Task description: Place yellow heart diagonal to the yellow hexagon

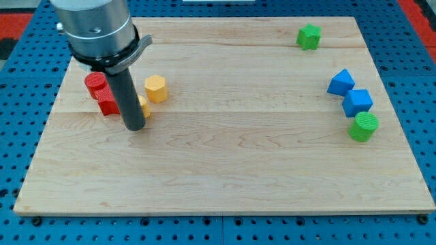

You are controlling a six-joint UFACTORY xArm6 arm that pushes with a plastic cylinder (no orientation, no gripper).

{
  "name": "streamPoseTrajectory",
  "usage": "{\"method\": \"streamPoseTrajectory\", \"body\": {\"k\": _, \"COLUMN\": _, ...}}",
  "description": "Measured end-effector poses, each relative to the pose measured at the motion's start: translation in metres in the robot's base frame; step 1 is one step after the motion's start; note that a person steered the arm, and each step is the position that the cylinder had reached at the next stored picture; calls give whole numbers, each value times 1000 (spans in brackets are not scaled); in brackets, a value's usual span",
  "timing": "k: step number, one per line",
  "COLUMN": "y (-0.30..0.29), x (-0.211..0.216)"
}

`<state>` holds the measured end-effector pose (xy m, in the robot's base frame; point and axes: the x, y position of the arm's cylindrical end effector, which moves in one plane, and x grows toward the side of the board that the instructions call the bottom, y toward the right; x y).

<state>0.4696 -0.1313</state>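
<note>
My tip (135,126) rests on the wooden surface (225,170) toward the view's left, and the yellow heart (142,107) sits pressed against the rod's right side, mostly hidden behind it, so only a sliver of yellow shows at about three o'clock from the rod just above the tip. The yellow hexagon (156,89) stands just beside that sliver, at roughly one o'clock from it, close but seemingly not touching. That slanted offset already looks near to a diagonal placing, and I judge the rod stands where it does because it is nudging the heart into a corner-to-corner relation with the hexagon; how exact the angle is cannot be told while the rod covers most of the heart. At about ten o'clock from the tip, a red cylinder (95,84) and a second red block (109,101) of unclear shape huddle together, the latter touching or nearly touching the rod's left side, so a careless sweep could drag it along. Well apart, at the view's right, lie a blue triangular block (340,82), a blue block (357,102) and a green cylinder (364,126) in a cluster, with a green star (308,37) near the top edge. There are no jaws on this arm, only the rod, so nothing is clasped. No writing, label or brand can be read anywhere.
</note>
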Motion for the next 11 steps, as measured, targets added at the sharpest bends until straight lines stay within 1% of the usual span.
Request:
{"method": "streamPoseTrajectory", "body": {"k": 2, "y": 46, "x": -11}}
{"method": "streamPoseTrajectory", "body": {"k": 3, "y": 33, "x": 8}}
{"method": "streamPoseTrajectory", "body": {"k": 4, "y": -41, "x": 16}}
{"method": "streamPoseTrajectory", "body": {"k": 5, "y": -81, "x": -10}}
{"method": "streamPoseTrajectory", "body": {"k": 7, "y": -61, "x": -33}}
{"method": "streamPoseTrajectory", "body": {"k": 8, "y": -80, "x": -33}}
{"method": "streamPoseTrajectory", "body": {"k": 9, "y": -111, "x": -33}}
{"method": "streamPoseTrajectory", "body": {"k": 11, "y": -113, "x": -33}}
